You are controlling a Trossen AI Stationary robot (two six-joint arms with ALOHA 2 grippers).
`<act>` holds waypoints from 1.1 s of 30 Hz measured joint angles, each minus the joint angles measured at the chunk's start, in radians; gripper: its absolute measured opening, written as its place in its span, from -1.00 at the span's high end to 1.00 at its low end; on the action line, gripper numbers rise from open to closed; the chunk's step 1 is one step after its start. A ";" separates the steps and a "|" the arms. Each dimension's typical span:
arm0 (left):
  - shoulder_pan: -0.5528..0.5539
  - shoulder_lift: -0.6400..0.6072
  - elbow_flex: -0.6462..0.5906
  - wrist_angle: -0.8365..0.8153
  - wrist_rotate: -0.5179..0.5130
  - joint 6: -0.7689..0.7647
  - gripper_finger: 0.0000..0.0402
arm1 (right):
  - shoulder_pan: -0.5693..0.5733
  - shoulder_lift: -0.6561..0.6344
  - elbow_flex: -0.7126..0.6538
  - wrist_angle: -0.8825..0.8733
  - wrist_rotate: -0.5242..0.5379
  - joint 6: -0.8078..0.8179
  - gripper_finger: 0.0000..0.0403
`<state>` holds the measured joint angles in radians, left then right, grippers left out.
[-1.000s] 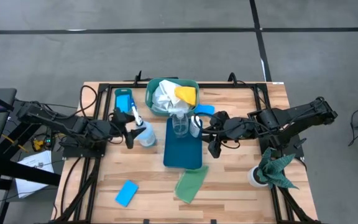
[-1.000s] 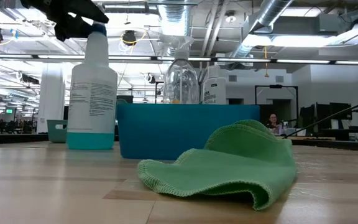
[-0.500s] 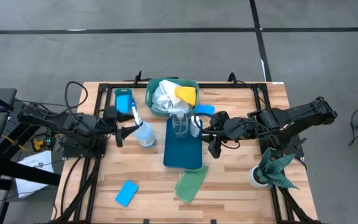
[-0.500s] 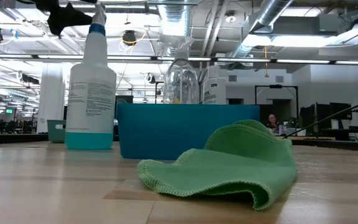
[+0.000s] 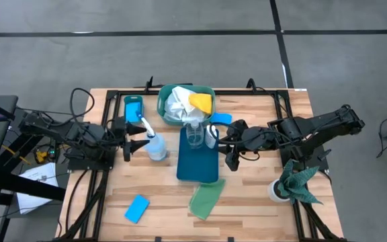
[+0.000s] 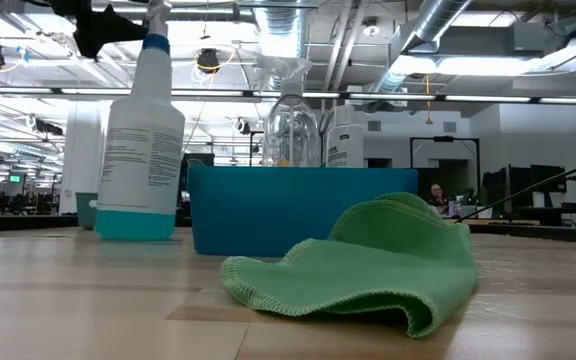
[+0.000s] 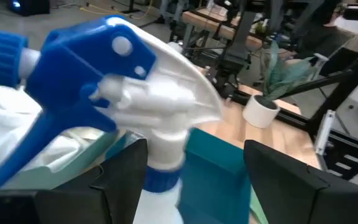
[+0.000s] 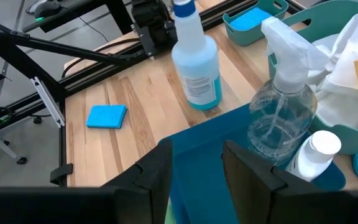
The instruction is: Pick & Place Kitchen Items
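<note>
2 arms share the table with us, and the job in hand falls to the left gripper (image 5: 130, 138). Its jaws stand released, 1 finger either side of the neck of the blue-trigger spray bottle (image 5: 154, 144) without pinching it. That bottle stands on the wood table (image 5: 247, 202) just beside the blue tray (image 5: 197, 167), leaning a little in the low view, so we judge it unsteady.

To do this step well, we would centre both fingers on the narrow neck under the trigger head, squeeze evenly, and lift straight up before moving sideways, so the base does not skid or tip.

Our right gripper (image 5: 230, 149) waits at the tray's far edge; its jaws are partly apart and grasp nothing we can see. 2 smaller bottles already stand in the tray: a clear spray bottle (image 8: 279, 118) and a white-capped bottle (image 8: 314, 155). White and yellow cloths fill the teal basket (image 5: 163, 101), while a light-green cloth (image 5: 207, 199) and 1 blue sponge (image 5: 136, 208) lie loose.
</note>
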<state>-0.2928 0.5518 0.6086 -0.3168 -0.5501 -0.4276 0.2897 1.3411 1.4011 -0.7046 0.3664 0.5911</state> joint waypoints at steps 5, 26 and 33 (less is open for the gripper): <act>0.000 0.000 0.000 -0.011 0.000 0.001 -0.31 | 0.000 0.000 0.000 -0.002 -0.001 0.000 0.34; 0.010 -0.050 0.000 -0.045 -0.079 0.084 -0.44 | 0.001 0.000 0.000 0.001 -0.003 0.004 0.34; 0.018 -0.089 -0.001 -0.052 -0.018 0.086 -0.45 | -0.005 0.000 0.000 0.001 -0.003 0.004 0.34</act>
<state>-0.2745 0.4633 0.6079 -0.3688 -0.5677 -0.3414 0.2848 1.3411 1.4010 -0.7033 0.3630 0.5949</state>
